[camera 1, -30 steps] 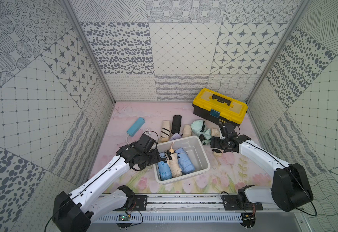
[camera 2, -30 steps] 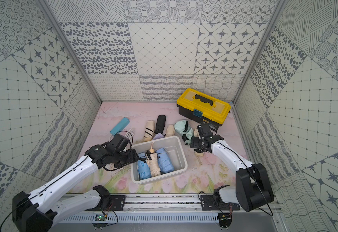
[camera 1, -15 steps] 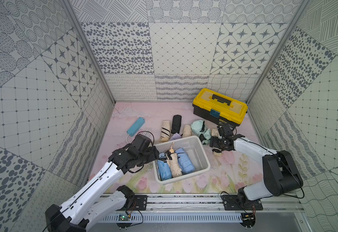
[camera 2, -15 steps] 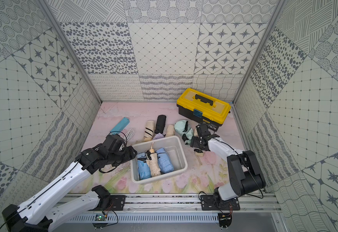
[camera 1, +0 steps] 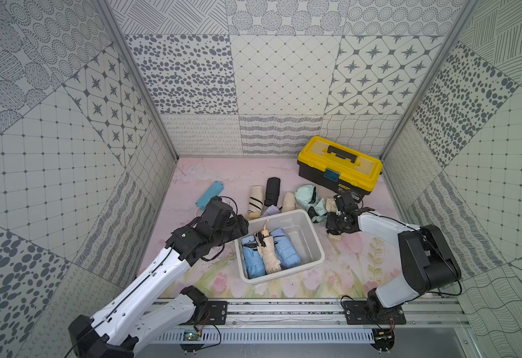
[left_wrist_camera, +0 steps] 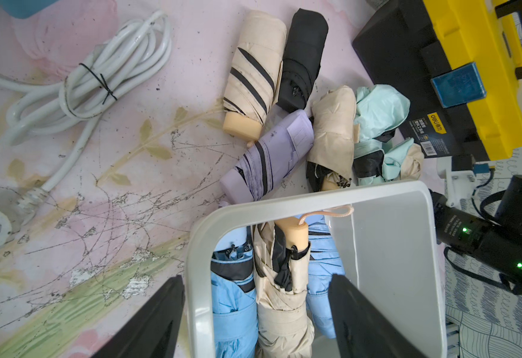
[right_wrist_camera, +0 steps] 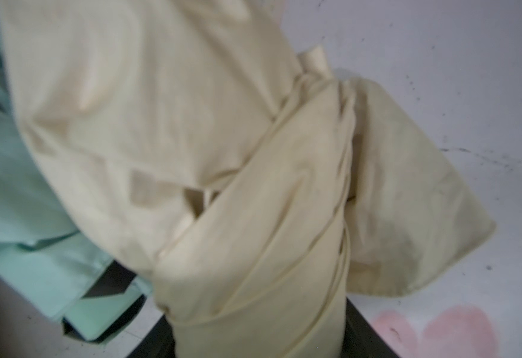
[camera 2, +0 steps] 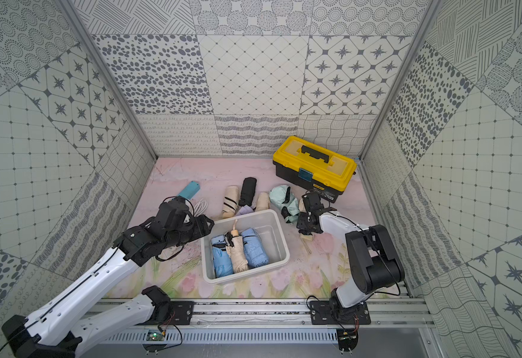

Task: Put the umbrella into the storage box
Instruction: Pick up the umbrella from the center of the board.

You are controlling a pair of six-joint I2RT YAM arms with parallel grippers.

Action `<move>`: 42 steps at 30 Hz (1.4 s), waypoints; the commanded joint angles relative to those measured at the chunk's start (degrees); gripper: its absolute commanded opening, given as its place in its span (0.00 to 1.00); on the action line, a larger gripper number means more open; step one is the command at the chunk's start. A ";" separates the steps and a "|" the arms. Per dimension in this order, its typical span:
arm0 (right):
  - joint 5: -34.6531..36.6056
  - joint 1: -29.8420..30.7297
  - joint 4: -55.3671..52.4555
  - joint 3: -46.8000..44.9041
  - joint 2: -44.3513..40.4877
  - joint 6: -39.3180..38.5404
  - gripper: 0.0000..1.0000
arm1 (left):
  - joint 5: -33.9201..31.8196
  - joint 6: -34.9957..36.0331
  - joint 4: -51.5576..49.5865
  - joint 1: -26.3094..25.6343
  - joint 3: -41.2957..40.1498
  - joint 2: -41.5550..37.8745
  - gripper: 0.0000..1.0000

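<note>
The white storage box [camera 1: 279, 279] [camera 2: 244, 279] sits mid-table and holds two blue umbrellas and a cream one [camera 1: 269, 257]. My left gripper [camera 1: 241, 229] [left_wrist_camera: 255, 279] is open and hangs over the box's left rim [left_wrist_camera: 315, 198], one finger outside the wall and one inside. Just right of the box, my right gripper [camera 1: 335, 231] [right_wrist_camera: 258, 334] is closing on a cream umbrella [right_wrist_camera: 253, 201] lying on the mat. Its handle end [camera 1: 335, 238] [camera 2: 307, 237] pokes out below the fingers.
Behind the box lie a striped cream umbrella [camera 1: 256, 201], a black one [camera 1: 272, 191], a lilac one [left_wrist_camera: 272, 155], a cream one [camera 1: 289, 201] and a mint one [camera 1: 307, 196]. A yellow-lidded toolbox [camera 1: 340, 167] stands back right. A blue case [camera 1: 209, 194] and white cable [left_wrist_camera: 92, 80] lie left.
My right gripper is closing its fingers onto the cream umbrella beside the box. My left arm has only shifted a little at the box's left rim, gripper still open.
</note>
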 commanded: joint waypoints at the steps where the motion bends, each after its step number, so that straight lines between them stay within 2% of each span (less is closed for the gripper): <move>1: 0.76 -0.12 1.86 -1.78 -4.23 0.83 0.55 | -0.36 2.15 4.65 0.73 2.00 1.01 0.78; 11: 1.83 -0.12 -3.31 -5.22 -19.68 2.10 0.47 | 3.38 1.76 8.25 0.75 5.50 4.11 0.78; 16: -0.61 0.35 -7.39 -3.23 -28.15 -2.76 0.46 | 8.04 1.44 12.14 0.70 7.81 6.66 0.78; 23: -4.11 5.50 -11.01 2.44 -36.40 -14.36 0.41 | 11.93 -2.19 19.02 -2.03 11.18 10.65 0.79; 27: -4.87 10.96 -11.99 5.91 -37.28 -21.75 0.40 | 11.65 -4.94 20.33 -4.96 13.79 12.34 0.79; 32: -5.68 16.63 -12.12 9.87 -35.87 -33.26 0.38 | 14.47 -11.73 19.56 -5.75 18.16 14.32 0.81; 39: -10.21 22.37 -10.51 12.04 -34.35 -50.27 0.37 | 23.45 -23.57 18.62 -5.72 22.20 17.66 0.88; 42: -12.49 24.21 -10.10 12.11 -33.95 -58.42 0.37 | 26.93 -25.58 18.53 -5.91 22.34 18.51 0.98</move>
